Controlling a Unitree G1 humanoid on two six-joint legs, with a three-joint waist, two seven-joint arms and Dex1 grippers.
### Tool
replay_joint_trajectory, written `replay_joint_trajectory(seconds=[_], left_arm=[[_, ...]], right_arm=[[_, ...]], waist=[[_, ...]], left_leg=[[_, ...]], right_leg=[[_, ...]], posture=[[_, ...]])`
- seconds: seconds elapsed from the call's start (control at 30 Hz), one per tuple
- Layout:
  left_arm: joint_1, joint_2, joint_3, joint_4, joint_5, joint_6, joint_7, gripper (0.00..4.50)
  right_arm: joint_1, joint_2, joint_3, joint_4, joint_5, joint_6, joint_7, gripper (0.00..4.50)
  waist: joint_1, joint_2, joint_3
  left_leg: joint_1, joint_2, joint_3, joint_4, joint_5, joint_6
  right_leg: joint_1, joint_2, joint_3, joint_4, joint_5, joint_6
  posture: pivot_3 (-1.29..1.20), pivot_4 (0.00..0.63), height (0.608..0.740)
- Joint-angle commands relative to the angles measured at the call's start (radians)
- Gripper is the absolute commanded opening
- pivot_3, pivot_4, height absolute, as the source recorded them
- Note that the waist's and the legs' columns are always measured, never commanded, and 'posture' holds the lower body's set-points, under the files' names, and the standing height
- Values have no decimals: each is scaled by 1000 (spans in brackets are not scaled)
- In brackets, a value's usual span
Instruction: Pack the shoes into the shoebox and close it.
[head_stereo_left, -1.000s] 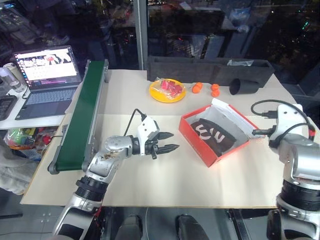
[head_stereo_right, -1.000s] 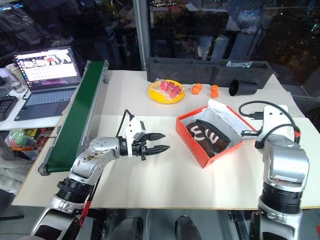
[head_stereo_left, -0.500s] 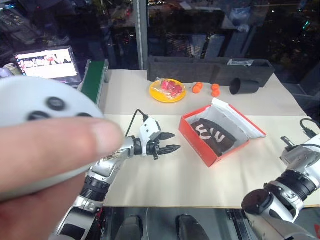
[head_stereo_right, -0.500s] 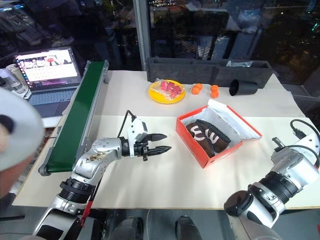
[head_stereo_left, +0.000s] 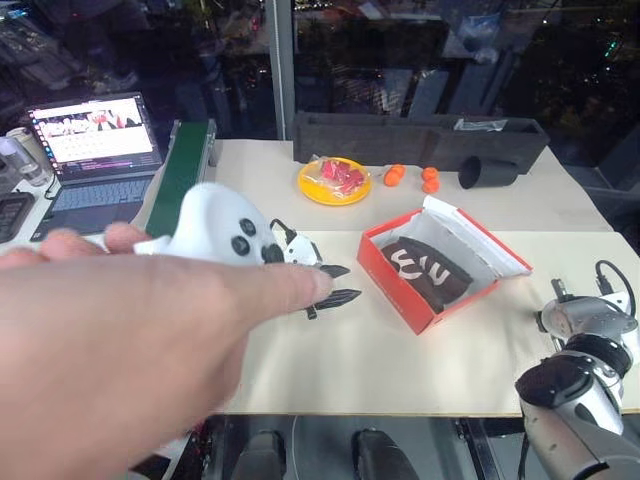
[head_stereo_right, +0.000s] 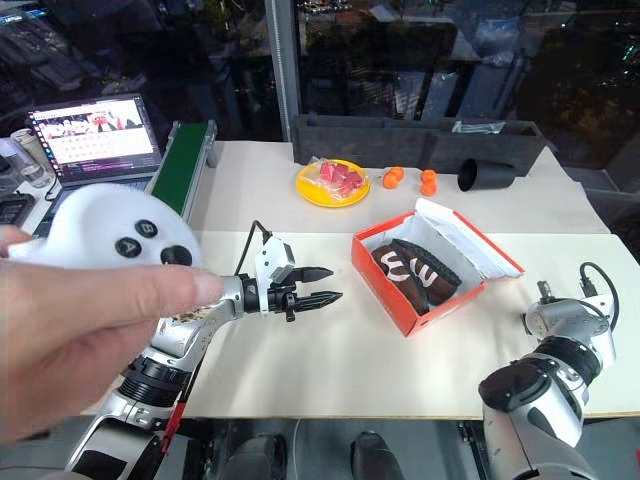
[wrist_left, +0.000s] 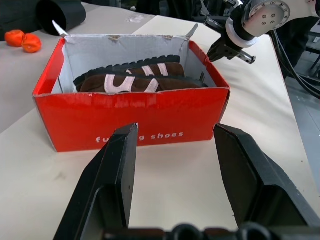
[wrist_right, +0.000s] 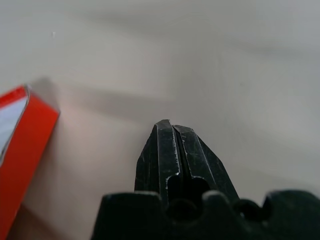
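Both fuzzy shoes (wrist_left: 142, 80) lie inside the red shoebox (wrist_left: 130, 115), straight ahead of the half-open, empty left gripper (wrist_left: 175, 165). Its light cardboard lid (head_stereo_left: 480, 235) looks best nudged by its free edge. The right gripper (wrist_right: 182, 145), closed and empty, is down at the table beside the box.

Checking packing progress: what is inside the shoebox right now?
Inside the open shoebox lie the two shoes, side by side, white stripe marks showing. Its red front wall hides their lower parts and the box floor.
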Motion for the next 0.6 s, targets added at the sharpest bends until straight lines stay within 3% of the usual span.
replay_joint_trajectory(seconds=[0.03,0.6], left_arm=[[-6,-14,2,-20,2,-14,9,2530],[-29,-29,11,10,18,-27,6,2530]], right_arm=[[-50,-28,25,107,84,-51,33,33],[-80,-107,156,427,197,-212,270,33]], waist=[[-10,0,0],[-26,-1,1]], left_leg=[[0,0,0,0,0,0],[6,0,0,0,0,0]], right_leg=[[0,0,0,0,0,0],[7,1,0,-2,0,1]], posture=[[0,150,714],[0,150,714]])
